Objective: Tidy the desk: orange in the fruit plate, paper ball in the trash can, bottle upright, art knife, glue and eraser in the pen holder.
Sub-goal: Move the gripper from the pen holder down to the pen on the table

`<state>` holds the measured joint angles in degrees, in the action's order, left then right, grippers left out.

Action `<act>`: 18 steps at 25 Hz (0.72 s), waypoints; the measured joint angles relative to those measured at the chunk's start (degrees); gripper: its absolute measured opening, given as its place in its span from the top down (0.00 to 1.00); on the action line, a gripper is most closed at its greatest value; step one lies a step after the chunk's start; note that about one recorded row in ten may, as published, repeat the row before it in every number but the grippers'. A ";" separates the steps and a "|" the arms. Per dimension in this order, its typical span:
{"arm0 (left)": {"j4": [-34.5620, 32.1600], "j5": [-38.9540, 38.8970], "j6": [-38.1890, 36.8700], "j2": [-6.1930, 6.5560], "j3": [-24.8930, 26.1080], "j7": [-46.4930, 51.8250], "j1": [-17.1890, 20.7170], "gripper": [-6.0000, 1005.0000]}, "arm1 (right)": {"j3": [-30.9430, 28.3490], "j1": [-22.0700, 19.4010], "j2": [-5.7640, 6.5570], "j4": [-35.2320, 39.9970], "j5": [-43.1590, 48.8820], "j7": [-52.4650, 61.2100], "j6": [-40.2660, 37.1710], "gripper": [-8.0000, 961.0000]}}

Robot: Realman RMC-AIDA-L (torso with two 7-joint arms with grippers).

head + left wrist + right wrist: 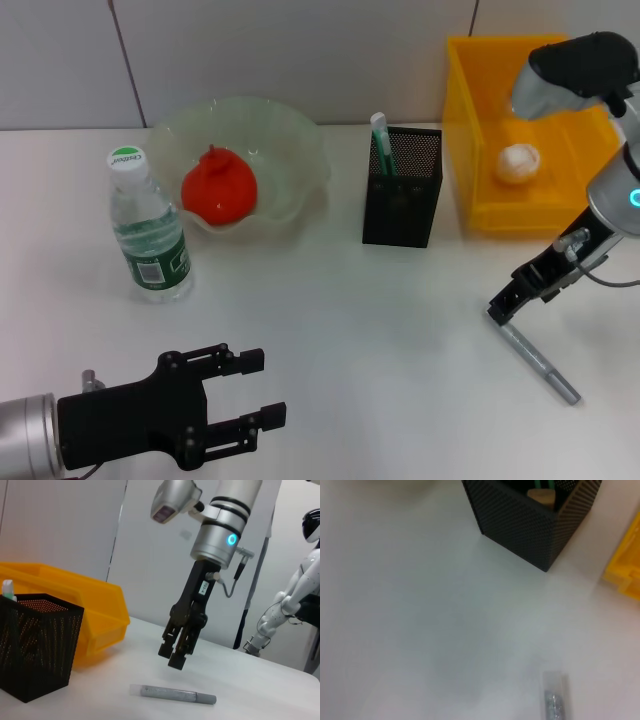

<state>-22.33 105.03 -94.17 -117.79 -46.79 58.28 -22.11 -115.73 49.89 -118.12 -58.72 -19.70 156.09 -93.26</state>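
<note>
The orange (218, 190) lies in the pale-green fruit plate (300, 140). The bottle (150, 232) stands upright to the plate's left. Inside the yellow trash can (470, 130) rests the paper ball (519, 162). A white-and-green glue stick (380, 135) pokes out of the black mesh pen holder (402, 190), and the tan eraser (541, 496) shows inside it. The grey art knife (540, 362) lies flat on the table at the right. My right gripper (172, 656) hovers part open just above the knife (175, 694), apart from it. My left gripper (265, 388) sits open and empty at the front left.
A white humanoid robot (295, 595) stands beyond the table in the left wrist view. A white wall runs behind the table (330, 320), whose white top stretches between my two grippers.
</note>
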 joint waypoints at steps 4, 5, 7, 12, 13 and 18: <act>0.00 0.02 -0.02 0.02 -0.04 -0.20 -0.03 0.32 | 1.45 0.26 -0.07 2.24 0.44 -0.30 2.48 0.32; -0.03 0.21 0.33 -0.01 -0.06 -0.22 -0.04 0.32 | 1.45 0.26 -0.07 2.24 0.44 -0.30 2.48 0.33; -0.11 0.31 0.15 -0.02 -0.06 -0.22 -0.04 0.31 | 1.80 0.26 -0.11 2.68 0.45 -0.31 3.20 0.33; -0.13 0.33 0.02 -0.03 -0.04 -0.10 -0.02 0.30 | 2.07 0.22 -0.30 3.66 0.42 -0.48 4.09 0.35; -0.40 0.36 0.00 -0.06 0.10 0.19 0.25 0.29 | 2.34 0.22 -0.46 3.83 0.31 -0.67 4.23 0.35; -0.68 0.47 0.06 -0.26 -0.15 -0.35 0.44 0.24 | 4.74 0.28 -0.84 4.91 0.21 -0.92 5.34 0.37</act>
<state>-23.01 105.49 -94.11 -118.05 -46.94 57.93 -21.66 -110.99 50.17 -118.96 -53.81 -19.49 155.16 -87.92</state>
